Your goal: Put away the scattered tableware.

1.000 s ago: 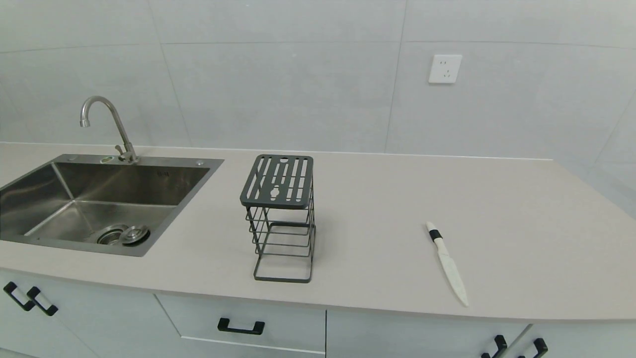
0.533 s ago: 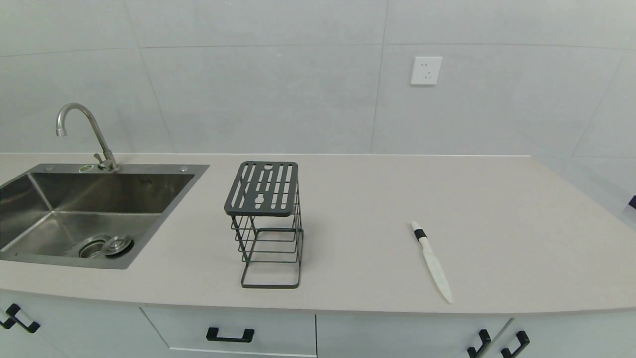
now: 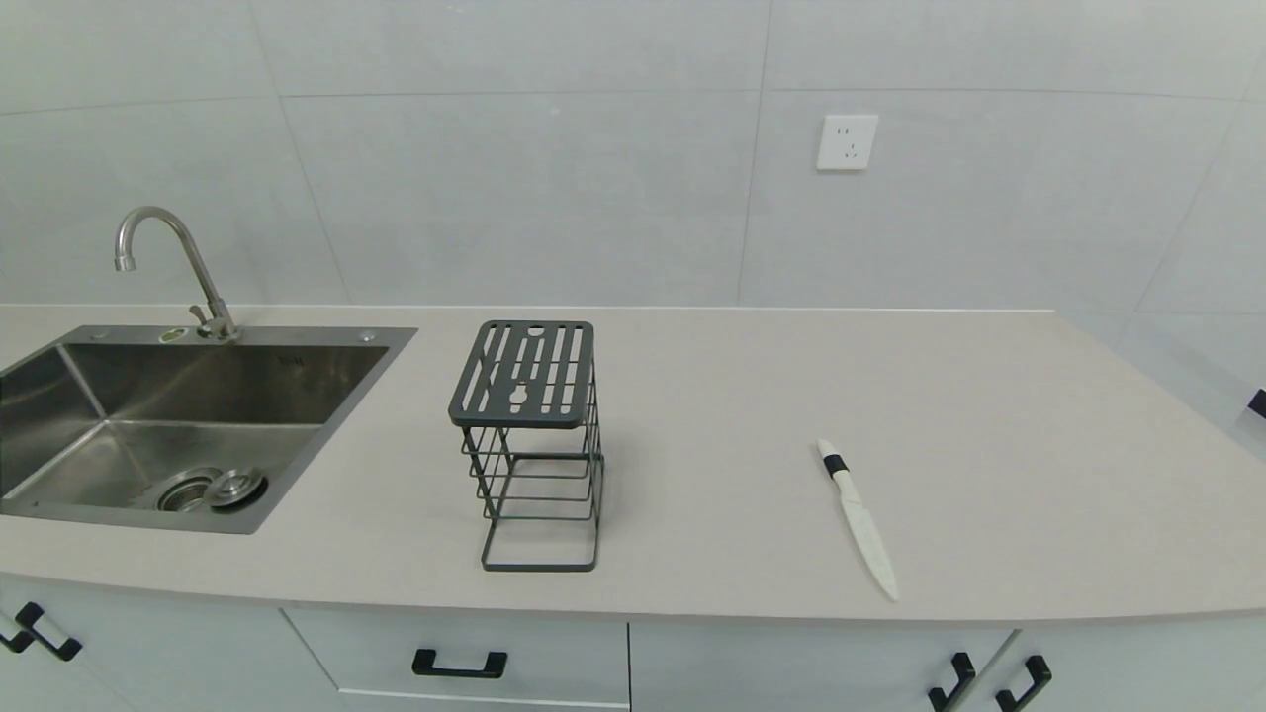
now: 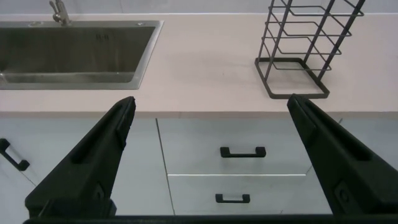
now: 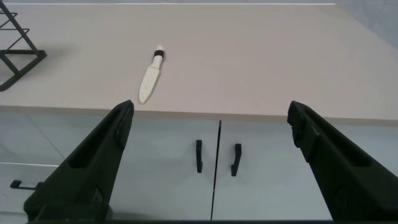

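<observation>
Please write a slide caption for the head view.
White knife lies on the countertop, right of the dark wire rack.

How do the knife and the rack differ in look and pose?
The rack stands upright; the knife lies flat. The rack is dark open wire with a slotted top; the knife is white with a black band. The rack is far bulkier than the knife. Both rest on the counter, apart.

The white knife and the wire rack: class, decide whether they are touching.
Apart. The head view shows a wide stretch of bare countertop between the knife and the rack.
</observation>
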Controlling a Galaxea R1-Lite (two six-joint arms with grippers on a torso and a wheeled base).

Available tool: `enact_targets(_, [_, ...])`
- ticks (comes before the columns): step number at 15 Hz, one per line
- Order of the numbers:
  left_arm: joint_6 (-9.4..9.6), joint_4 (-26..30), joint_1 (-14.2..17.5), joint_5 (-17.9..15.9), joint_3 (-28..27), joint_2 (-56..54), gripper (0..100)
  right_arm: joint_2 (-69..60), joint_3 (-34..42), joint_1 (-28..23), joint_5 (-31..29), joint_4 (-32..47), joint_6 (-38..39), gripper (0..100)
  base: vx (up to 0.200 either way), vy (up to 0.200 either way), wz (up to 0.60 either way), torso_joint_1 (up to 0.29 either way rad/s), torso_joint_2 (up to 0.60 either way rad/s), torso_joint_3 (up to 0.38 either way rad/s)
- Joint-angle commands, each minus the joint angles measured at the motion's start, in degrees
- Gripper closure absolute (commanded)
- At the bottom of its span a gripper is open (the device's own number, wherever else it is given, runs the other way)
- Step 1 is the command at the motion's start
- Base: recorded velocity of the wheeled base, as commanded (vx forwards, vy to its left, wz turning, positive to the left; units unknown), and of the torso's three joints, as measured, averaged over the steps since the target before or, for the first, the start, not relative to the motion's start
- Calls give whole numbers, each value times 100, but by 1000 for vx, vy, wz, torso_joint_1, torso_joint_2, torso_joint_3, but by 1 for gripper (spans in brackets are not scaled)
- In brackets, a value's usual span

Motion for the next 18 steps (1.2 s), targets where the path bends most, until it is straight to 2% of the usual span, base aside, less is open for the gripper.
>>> enact_targets(1, [2, -4, 0, 1, 0, 9, 0, 1, 1, 4, 1, 0, -5, 0, 0, 0, 0, 0, 0, 0])
enact_targets(6, [-7, -4, 0, 1, 0, 9, 0, 1, 1, 4, 1, 0, -5, 0, 0, 0, 0, 203, -400, -197])
enact_targets(12, [-7, -4, 0, 10, 0, 9, 0, 1, 1, 4, 1, 0, -5, 0, 0, 0, 0, 24, -47, -19])
enact_targets(18, [11, 5, 9, -34, 0, 0, 0, 1, 1, 4, -8, 0, -5, 0, 0, 0, 0, 246, -18, 220])
